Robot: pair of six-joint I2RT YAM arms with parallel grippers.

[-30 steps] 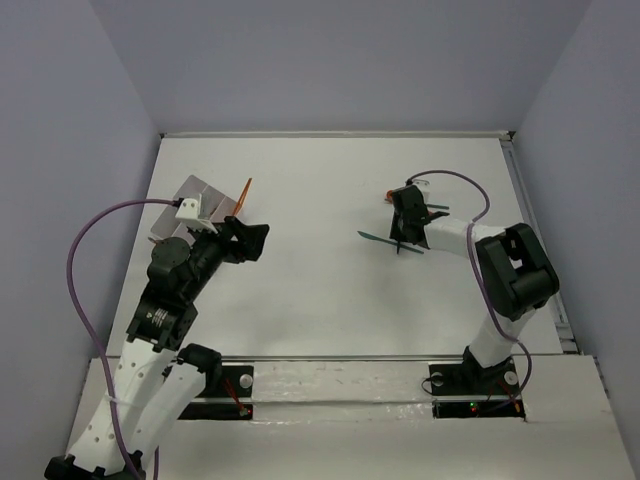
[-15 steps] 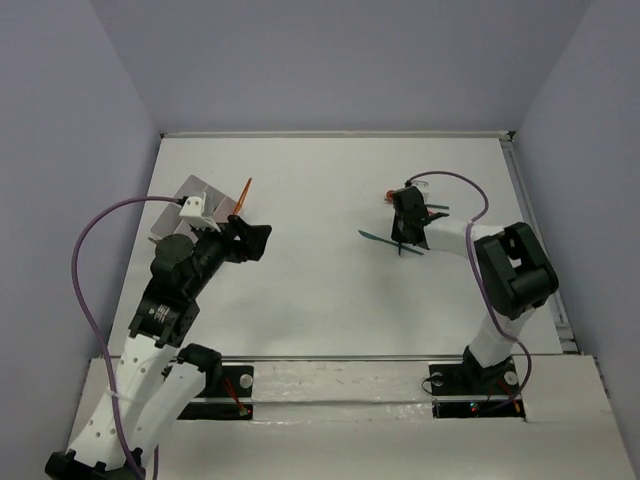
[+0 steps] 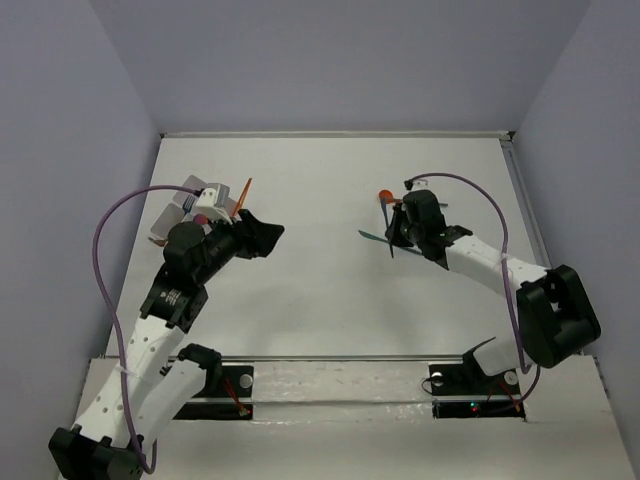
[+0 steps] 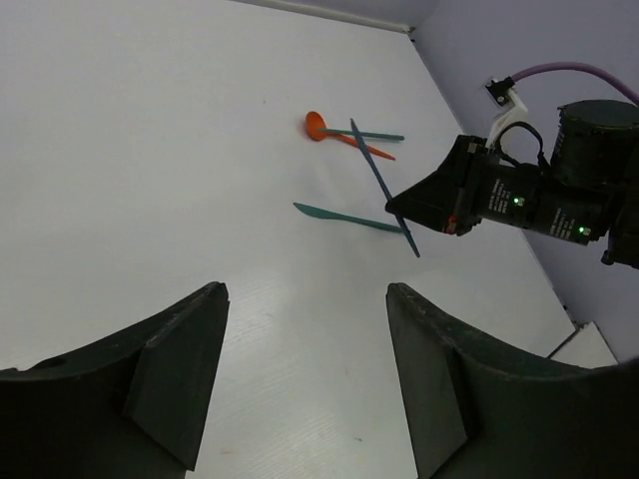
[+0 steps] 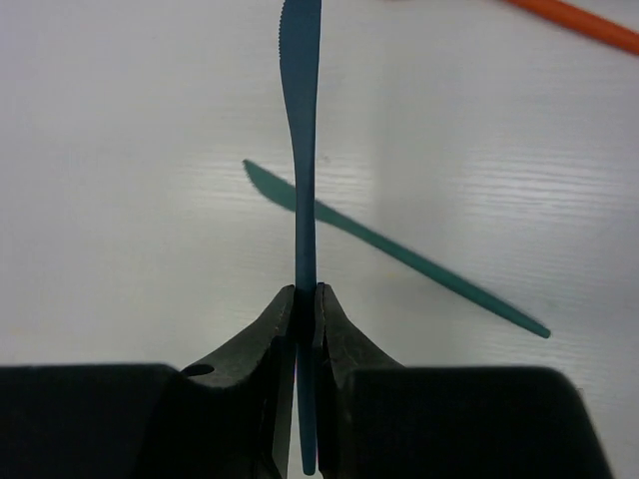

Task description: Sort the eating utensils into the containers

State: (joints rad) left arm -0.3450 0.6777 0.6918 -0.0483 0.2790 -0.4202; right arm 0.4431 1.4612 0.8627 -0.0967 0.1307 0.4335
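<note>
Right wrist, right gripper [image 5: 306, 294] pinching blue knife [image 5: 301, 120] edge-on — left wrist, left gripper [image 4: 305, 297] spread wide

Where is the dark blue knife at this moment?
In the right wrist view, the dark blue knife is pinched between the fingers of the right gripper, above the teal knife lying on the table.

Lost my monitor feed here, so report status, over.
Right tool shut on blue knife. Left tool open, empty, beside tray. Teal knife, orange spoon on table. Left arm may crowd the tray approach.
</note>
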